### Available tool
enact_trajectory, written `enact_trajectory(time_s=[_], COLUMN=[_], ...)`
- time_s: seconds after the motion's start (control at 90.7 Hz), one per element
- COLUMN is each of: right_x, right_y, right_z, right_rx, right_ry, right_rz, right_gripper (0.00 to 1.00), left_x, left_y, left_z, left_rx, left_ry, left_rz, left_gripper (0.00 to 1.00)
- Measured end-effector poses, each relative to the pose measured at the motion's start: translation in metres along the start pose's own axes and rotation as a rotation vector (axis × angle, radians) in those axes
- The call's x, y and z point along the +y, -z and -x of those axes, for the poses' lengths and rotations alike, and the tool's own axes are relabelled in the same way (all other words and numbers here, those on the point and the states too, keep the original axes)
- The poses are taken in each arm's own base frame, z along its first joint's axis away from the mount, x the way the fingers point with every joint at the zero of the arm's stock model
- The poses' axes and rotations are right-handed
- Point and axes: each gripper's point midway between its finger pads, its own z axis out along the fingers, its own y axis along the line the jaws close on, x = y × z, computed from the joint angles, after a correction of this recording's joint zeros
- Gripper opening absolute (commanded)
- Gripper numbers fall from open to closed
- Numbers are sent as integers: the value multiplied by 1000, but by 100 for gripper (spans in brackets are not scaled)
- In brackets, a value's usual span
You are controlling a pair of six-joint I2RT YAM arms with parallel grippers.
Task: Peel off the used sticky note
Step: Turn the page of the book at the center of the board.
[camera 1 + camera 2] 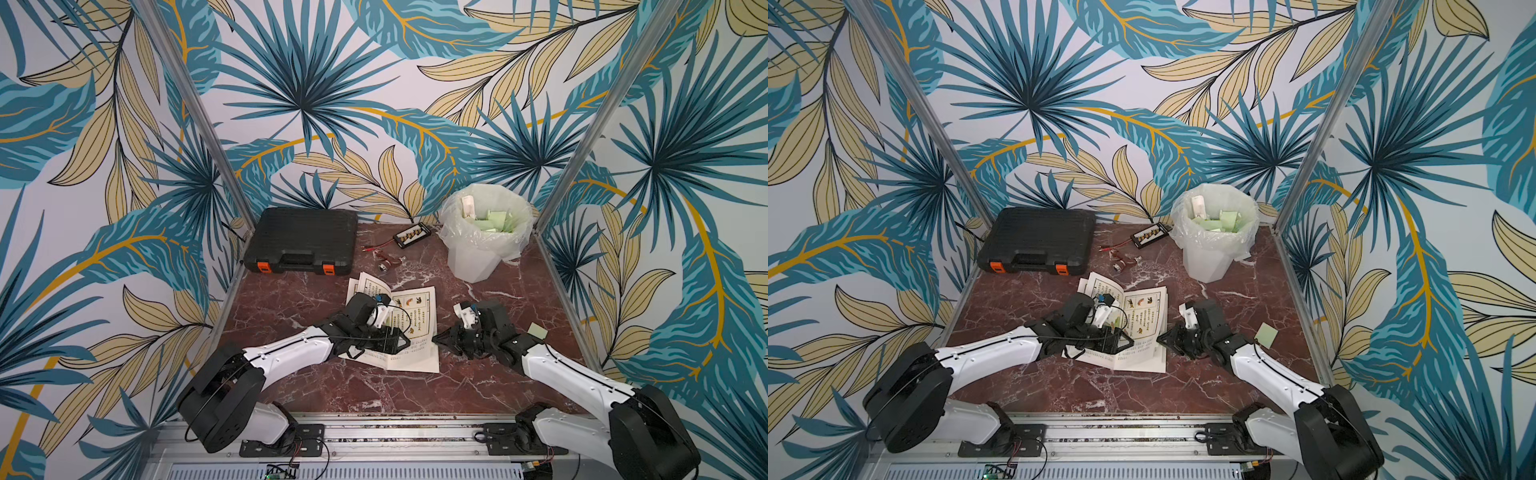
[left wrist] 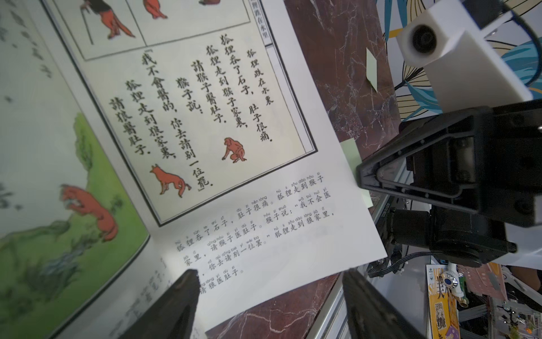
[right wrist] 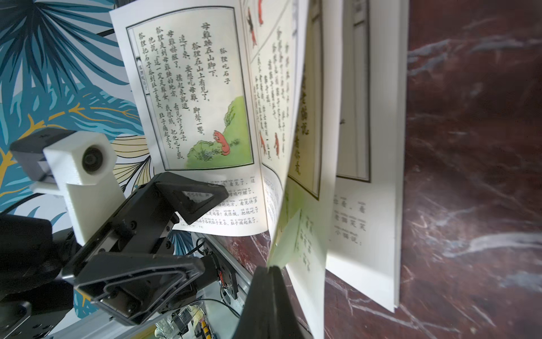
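Right wrist view: tip of sticky note (image 3: 289,239) between closed right fingers (image 3: 264,296).

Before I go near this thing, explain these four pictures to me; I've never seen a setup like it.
Two white and black robot arms, the left arm and the right arm, stand at the near edge of a marble-patterned table. Two pictures are taken from overhead, by a pair of cameras side by side; the other two come from a camera on each arm's wrist, looking along its claw. On the table lie an open picture book, a shut black tool case, a bag-lined white bin holding green notes, and a loose green note. The right claw is shut on a green sticky note at a page's edge. The left claw is open above the book, holding nothing.
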Motion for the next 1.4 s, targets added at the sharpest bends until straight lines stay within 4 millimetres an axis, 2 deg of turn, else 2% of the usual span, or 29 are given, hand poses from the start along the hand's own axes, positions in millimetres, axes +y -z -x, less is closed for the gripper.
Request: enact_trajectory(time_s=[0.298, 0.54, 0.937, 0.981, 1.025, 1.135, 1.223, 1.4], right_x=[36, 58, 67, 68, 69, 70, 69, 69], right_y=[-15, -33, -56, -57, -58, -60, -60, -61], right_z=[3, -3, -20, -22, -23, -23, -23, -24], right_rx=[46, 99, 165, 168, 170, 173, 174, 173], right_ry=[73, 126, 163, 167, 170, 172, 171, 174], right_rz=[20, 27, 9, 9, 10, 10, 7, 5], right_gripper=[0, 0, 0, 0, 0, 0, 0, 0], left_x=[-7, -10, -10, -10, -10, -7, -3, 10], left_y=[25, 33, 31, 30, 30, 29, 29, 33], left_z=[14, 20, 27, 28, 29, 29, 29, 23], left_rx=[-69, -102, -109, -109, -110, -111, -111, -105], left_ry=[-5, 1, 23, 23, 25, 32, 34, 50], left_rz=[-3, -6, -2, -2, 1, 14, 34, 110], left_gripper=[84, 87, 87, 83, 75, 48, 30, 4])
